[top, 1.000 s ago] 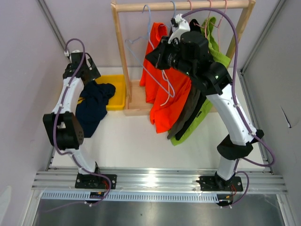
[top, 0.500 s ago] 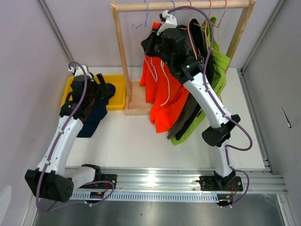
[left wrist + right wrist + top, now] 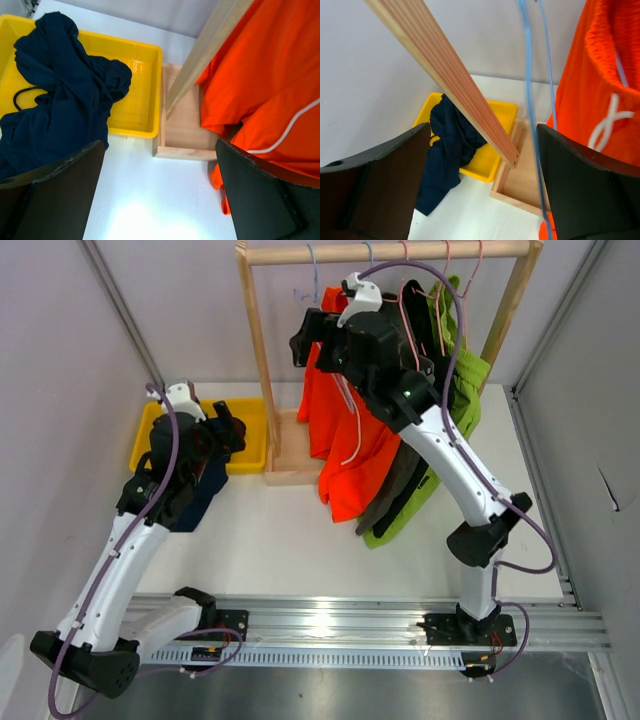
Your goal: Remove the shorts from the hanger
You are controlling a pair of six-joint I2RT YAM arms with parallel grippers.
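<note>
Grey walls enclose a white bench (image 3: 270, 530) carrying a wooden rack (image 3: 258, 360). Navy shorts (image 3: 65, 100) lie in a yellow tray (image 3: 142, 65) and spill over its near edge. The left gripper (image 3: 160, 145) hangs above them, jaws wide and empty.

Orange shorts (image 3: 345, 440) hang from the rail, long axis vertical, with other shorts (image 3: 462, 390) further along. The right gripper (image 3: 484, 135) is up by the rail, jaws spread and holding nothing. A bare blue hanger (image 3: 532, 125) passes between them. The orange shorts sit just beside its right finger.

Judgement: the right arm is the nearer, and its next move is away to the right, past the orange shorts.
</note>
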